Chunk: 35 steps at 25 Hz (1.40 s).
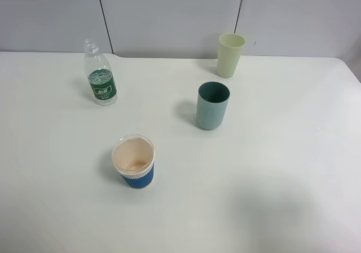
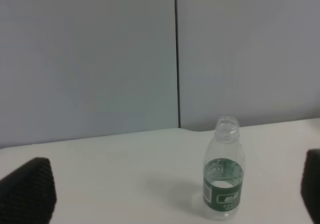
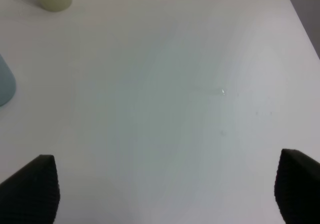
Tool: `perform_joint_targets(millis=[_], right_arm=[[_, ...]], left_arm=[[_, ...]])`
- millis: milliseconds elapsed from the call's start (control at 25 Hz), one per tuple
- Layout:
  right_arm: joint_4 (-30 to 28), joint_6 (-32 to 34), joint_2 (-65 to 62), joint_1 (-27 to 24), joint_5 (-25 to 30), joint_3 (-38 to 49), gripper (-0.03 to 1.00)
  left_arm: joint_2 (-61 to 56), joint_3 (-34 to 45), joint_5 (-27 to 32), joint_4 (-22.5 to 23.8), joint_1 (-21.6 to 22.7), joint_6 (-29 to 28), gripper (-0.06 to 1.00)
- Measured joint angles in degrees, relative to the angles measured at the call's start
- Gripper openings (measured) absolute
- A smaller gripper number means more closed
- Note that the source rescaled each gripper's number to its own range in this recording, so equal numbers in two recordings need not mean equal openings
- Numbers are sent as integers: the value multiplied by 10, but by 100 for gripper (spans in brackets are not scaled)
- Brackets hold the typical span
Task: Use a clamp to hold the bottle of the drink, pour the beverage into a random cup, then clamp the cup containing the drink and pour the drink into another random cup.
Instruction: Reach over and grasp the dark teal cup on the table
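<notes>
The left claw [image 2: 168,191] and right claw [image 3: 164,189] both gape empty. The bottle [image 1: 101,81], seemingly uncapped, looks light, so a nudging finger could topple it.

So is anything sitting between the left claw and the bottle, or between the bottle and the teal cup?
Nothing visible. The open left claw faces the bottle across bare table. The stretch from bottle to teal cup is bare too. The blue-sleeved cup and pale green cup stand off that line.
</notes>
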Motion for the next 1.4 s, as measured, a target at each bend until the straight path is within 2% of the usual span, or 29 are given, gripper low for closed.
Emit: perform_joint_targets(millis=[200, 560, 760, 960, 1280, 1400], right_arm=[[0, 0, 0, 0, 0, 0, 58], [0, 0, 0, 0, 0, 0, 58], [3, 0, 0, 0, 0, 0, 58], [3, 0, 0, 0, 0, 0, 58], [0, 0, 0, 0, 0, 0, 58], [3, 0, 0, 0, 0, 0, 58]], left_arm=[[-72, -47, 130, -1, 0, 0, 100], [-158, -85, 274, -15, 0, 0, 100], [-159, -114, 368, 2, 0, 0, 100], [-159, -119, 409, 24, 0, 0, 100], [-159, -12, 409, 25, -8, -1, 100], [-159, -3, 398, 25, -8, -1, 100]])
